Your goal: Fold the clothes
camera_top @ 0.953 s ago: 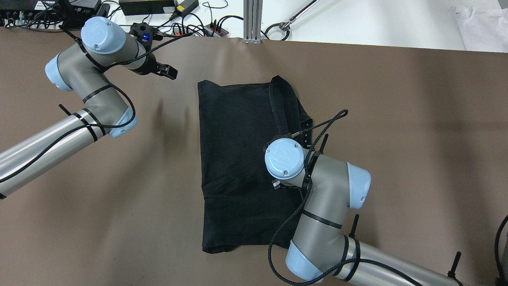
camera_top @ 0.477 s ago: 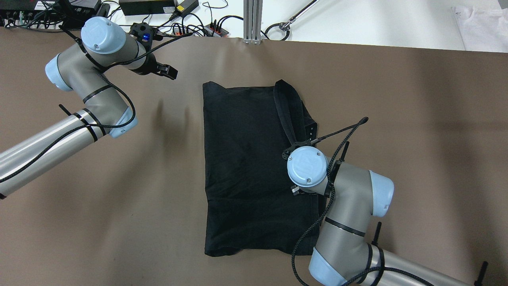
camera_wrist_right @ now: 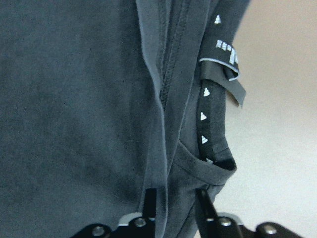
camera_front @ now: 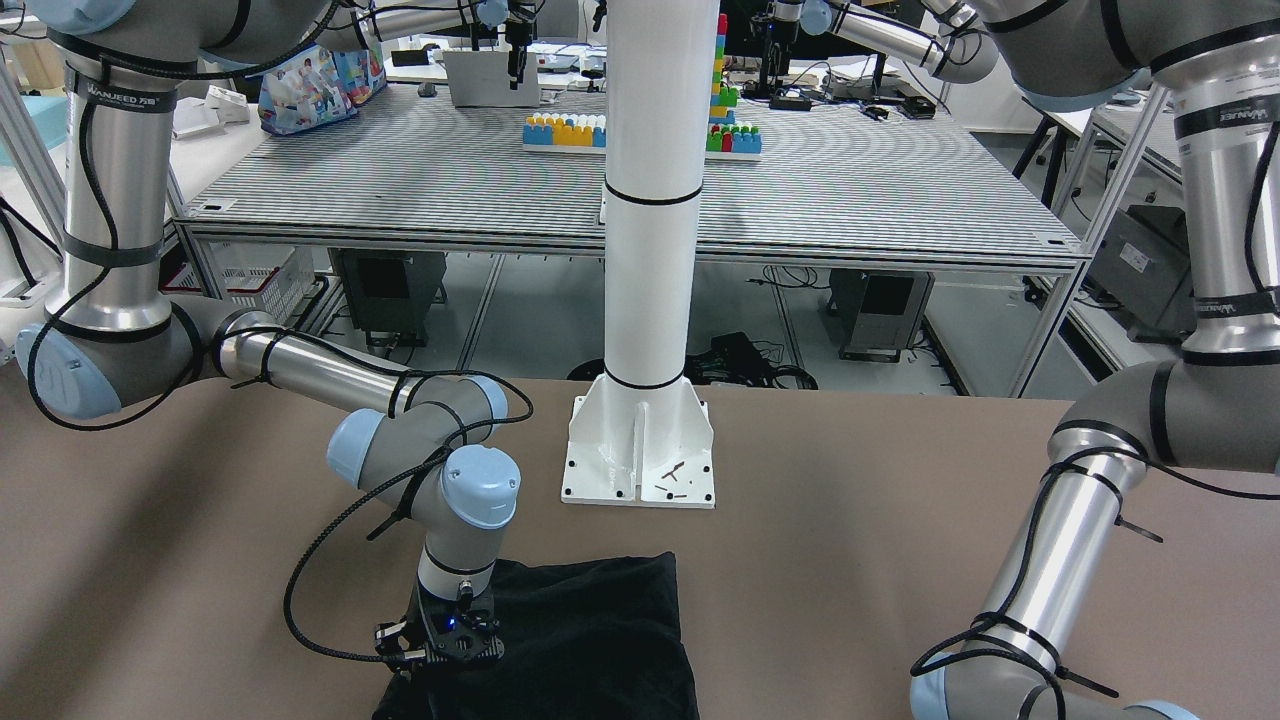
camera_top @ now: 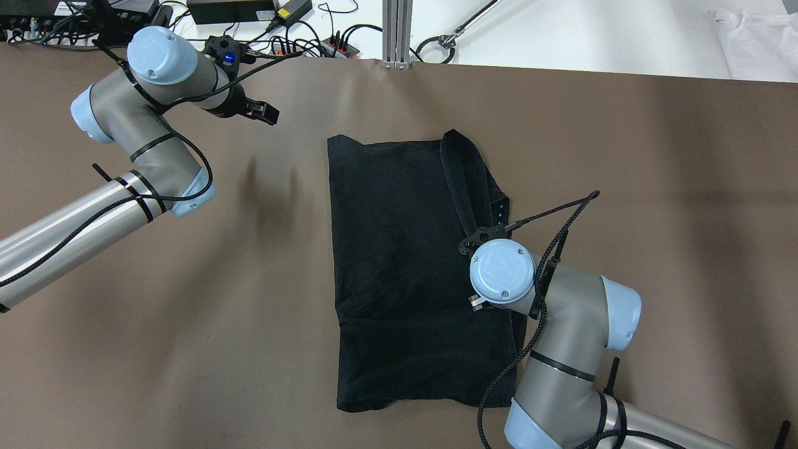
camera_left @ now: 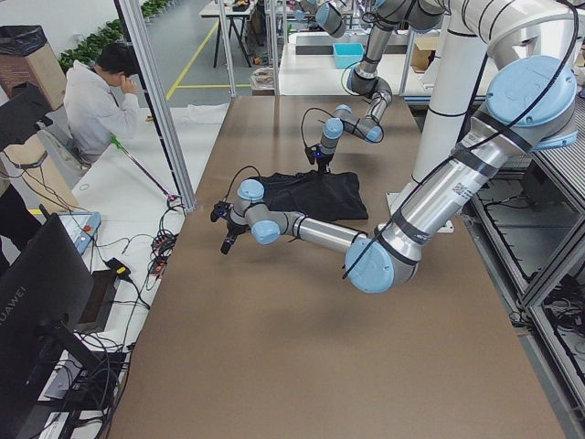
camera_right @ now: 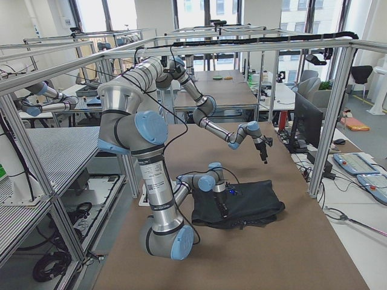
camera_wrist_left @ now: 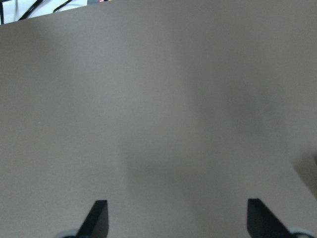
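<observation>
Clothes, one soft black rectangular fabric piece (camera_top: 399, 268) with hemmed edges, lie flat on the brown matte table (camera_top: 187, 324). Over the last second the whole piece has slid toward the robot's right, drawn along by the right gripper (camera_wrist_right: 177, 206) at its right-hand hem. This reads as repositioning, with no fold made yet. Its jaws stand narrow and are opening, letting go of the ridge of hem between them. The left gripper (camera_wrist_left: 178, 223) hovers spread wide and empty over bare table.

Right gripper (camera_wrist_right: 176, 198) low and opening, left gripper (camera_wrist_left: 177, 208) hovering with jaws spread.
</observation>
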Robot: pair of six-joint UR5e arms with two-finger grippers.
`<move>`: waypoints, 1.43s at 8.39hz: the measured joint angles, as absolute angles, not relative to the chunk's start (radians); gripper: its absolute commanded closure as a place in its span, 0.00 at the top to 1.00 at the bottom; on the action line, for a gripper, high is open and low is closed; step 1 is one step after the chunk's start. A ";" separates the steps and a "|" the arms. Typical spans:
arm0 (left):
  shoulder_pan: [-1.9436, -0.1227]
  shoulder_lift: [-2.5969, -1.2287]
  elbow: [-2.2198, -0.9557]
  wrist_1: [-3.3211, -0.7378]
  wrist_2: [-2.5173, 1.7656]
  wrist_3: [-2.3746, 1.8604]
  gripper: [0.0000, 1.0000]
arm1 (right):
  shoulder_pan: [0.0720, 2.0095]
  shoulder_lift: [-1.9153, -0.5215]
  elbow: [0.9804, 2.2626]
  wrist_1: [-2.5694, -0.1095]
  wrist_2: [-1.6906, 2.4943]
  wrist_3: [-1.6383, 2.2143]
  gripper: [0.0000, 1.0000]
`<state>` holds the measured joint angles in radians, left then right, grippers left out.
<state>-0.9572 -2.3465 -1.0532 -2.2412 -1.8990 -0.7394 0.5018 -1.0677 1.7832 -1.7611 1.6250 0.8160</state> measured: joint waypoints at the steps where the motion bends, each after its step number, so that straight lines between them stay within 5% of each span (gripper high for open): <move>1: -0.957 -2.347 -1.053 -2.241 -1.899 -0.739 1.00 | 0.515 -1.062 1.780 -1.761 1.622 0.813 0.94; 8: -0.956 -2.348 -1.052 -2.241 -1.899 -0.739 1.00 | 0.584 -0.863 1.484 -1.680 1.623 0.789 0.94; 12: -0.956 -2.349 -1.051 -2.241 -1.899 -0.739 1.00 | 0.620 -0.859 1.459 -1.663 1.626 0.732 0.94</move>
<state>-0.9557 -2.3489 -1.0508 -2.2411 -1.8991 -0.7394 0.6203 -0.8591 1.4588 -1.6633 1.6265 0.7323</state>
